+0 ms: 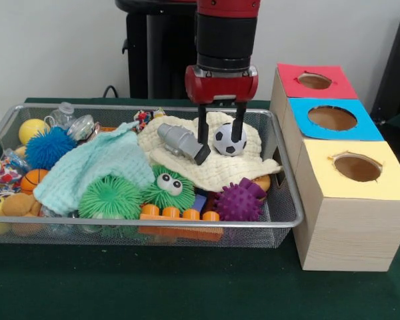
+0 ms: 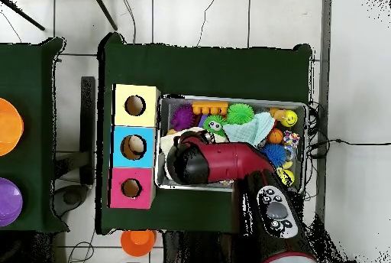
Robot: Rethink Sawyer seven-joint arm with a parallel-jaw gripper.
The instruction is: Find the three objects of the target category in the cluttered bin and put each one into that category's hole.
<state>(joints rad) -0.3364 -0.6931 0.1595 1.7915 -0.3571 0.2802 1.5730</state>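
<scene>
Hand (image 1: 221, 142) hangs over the cream cloth (image 1: 237, 167) in the cluttered bin (image 1: 288, 217), fingers apart and empty, soccer ball (image 1: 229, 139) between them — not a target. Tan plush animal (image 1: 19, 205) sits at the bin's front corner well away from the boxes; red-topped hole (image 1: 315, 81) is farthest back on the counter (image 1: 153, 287). Judgement: lift clear, cross the bin, descend straight onto the plush — avoid snagging the mint cloth (image 1: 97, 170).

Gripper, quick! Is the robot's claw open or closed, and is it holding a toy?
Gripper: open, holding nothing, its tips down at the cream cloth beside the soccer ball.
</scene>
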